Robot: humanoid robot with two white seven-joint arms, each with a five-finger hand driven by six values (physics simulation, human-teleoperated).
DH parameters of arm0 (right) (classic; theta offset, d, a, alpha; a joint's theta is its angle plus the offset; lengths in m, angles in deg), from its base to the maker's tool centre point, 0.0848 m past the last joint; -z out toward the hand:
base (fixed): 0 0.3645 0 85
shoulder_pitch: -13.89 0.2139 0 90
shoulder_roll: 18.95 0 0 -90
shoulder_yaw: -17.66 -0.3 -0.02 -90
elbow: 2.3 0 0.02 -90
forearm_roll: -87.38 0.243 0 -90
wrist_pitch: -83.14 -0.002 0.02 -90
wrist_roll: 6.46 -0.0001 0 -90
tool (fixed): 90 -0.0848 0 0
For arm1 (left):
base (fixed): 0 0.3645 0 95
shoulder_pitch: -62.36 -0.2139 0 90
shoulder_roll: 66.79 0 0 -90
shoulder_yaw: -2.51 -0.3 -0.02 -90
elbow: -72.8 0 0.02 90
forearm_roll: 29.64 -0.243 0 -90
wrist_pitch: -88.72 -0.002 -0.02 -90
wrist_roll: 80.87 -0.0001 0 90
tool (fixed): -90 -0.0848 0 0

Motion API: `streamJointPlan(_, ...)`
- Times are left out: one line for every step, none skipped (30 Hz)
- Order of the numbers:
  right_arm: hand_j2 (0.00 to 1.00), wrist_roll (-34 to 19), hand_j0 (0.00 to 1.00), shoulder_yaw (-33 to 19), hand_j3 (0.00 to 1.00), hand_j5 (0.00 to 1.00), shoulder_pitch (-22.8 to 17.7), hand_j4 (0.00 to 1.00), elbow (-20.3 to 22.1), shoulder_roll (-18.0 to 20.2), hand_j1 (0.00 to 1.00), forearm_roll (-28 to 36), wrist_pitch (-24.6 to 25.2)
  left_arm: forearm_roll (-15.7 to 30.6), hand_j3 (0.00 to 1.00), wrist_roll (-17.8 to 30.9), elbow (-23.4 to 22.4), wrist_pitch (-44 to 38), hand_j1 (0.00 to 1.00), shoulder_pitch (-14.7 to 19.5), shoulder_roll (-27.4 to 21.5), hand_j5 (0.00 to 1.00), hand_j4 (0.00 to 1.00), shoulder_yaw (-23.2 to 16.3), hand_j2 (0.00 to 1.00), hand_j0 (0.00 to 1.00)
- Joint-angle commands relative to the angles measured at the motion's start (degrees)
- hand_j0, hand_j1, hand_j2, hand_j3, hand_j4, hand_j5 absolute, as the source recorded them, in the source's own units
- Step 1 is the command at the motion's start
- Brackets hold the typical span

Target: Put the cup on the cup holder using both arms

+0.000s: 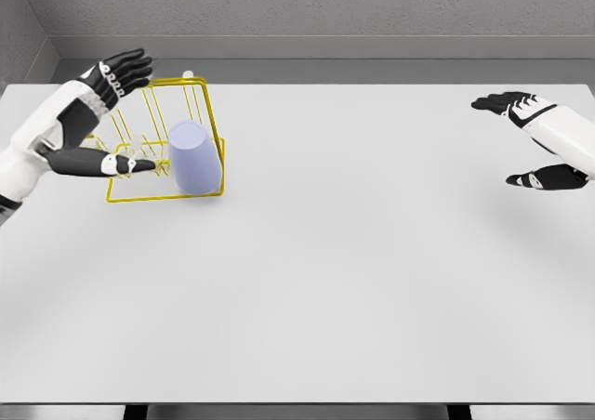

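Note:
A lavender cup (193, 157) sits upside down, slightly tilted, at the front right of a yellow wire cup holder (206, 97) at the table's far left. My left hand (149, 113) is open around the holder's left side: its fingers (128, 67) reach over the back top, and its thumb stretches along the front toward the cup, just short of it. My right hand (493, 141) hovers open at the far right edge, well away from the cup, holding nothing.
The white table (325, 281) fills most of the view. A grey wall runs behind it. Yellow wire pegs stand inside the holder to the left of the cup.

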Motion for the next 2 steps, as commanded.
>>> streamJointPlan(1.0, 0.0, 1.0, 0.0, 1.0, 1.0, 0.0, 1.0, 0.0, 0.0, 1.0, 0.4, 0.2, 0.2, 1.0, 0.0, 0.0, 1.8, 1.0, 0.0, -2.1, 1.0, 1.0, 0.1, 1.0, 1.0)
streamJointPlan(1.0, 0.0, 1.0, 0.0, 1.0, 1.0, 0.0, 1.0, 0.0, 0.0, 1.0, 0.4, 0.2, 0.2, 1.0, 0.0, -0.1, 1.8, 1.0, 0.0, -2.4, 1.0, 1.0, 0.2, 1.0, 1.0)
